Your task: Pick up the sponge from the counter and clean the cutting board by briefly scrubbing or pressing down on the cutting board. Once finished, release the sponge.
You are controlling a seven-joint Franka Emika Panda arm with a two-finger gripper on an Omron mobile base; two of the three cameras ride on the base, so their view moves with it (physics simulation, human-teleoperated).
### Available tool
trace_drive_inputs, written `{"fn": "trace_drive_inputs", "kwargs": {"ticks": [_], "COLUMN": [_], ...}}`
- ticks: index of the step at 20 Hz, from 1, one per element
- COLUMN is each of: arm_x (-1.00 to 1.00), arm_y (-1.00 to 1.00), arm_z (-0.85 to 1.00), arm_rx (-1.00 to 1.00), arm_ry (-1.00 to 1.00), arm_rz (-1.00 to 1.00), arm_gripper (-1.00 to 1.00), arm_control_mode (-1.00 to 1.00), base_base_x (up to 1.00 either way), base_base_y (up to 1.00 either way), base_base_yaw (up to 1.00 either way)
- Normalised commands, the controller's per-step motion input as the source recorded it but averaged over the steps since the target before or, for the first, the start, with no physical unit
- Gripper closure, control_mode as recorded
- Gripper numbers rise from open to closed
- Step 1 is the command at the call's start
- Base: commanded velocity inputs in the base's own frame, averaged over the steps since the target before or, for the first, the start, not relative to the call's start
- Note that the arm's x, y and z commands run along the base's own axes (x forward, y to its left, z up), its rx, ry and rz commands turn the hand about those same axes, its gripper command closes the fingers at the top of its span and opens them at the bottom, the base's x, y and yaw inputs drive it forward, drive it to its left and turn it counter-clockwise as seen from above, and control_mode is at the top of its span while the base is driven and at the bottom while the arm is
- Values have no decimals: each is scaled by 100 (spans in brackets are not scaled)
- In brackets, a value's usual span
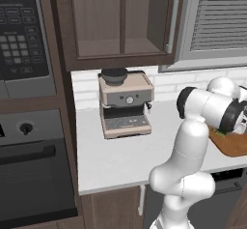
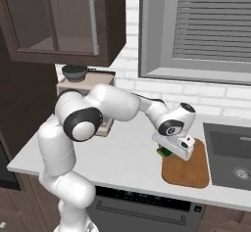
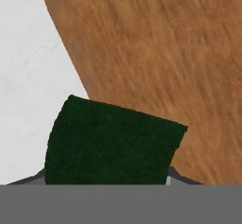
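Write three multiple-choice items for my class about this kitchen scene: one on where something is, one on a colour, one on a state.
1. Where does the cutting board lie?
A. on the counter, just left of the sink
B. on top of the coffee machine
C. inside the sink

2. What colour is the sponge face seen in the hand view?
A. bright red
B. dark green
C. white

3. What is the state of the sponge?
A. lying alone beside the coffee machine
B. resting in the sink
C. at the gripper, over the board's left edge

Key: 1 A, the right base view shows the brown board flat on the pale worktop next to the basin. 2 B, the block in the hand view is dark green. 3 C, the sponge sits at the gripper, overlapping the board's edge and the counter.
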Motion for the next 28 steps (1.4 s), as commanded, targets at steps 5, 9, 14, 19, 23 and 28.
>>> {"fn": "trace_drive_inputs", "kwargs": {"ticks": [5, 9, 14, 19, 23, 28], "arm_x": [59, 20, -21, -55, -5, 11], "arm_y": [-10, -57, -9, 67, 94, 28], "arm_z": [-26, -35, -90, -100, -100, -96], "arm_rx": [-11, 0, -12, -32, -37, -21], "arm_ry": [7, 0, -24, -29, -2, 4], "arm_rz": [-10, -1, 0, 0, 7, 6], "arm_gripper": [100, 100, 100, 100, 100, 100], "arm_control_mode": [-100, -100, -100, -100, -100, -100], "base_base_x": [0, 0, 0, 0, 0, 0], "base_base_y": [0, 0, 0, 0, 0, 0], "base_base_yaw": [0, 0, 0, 0, 0, 0]}}
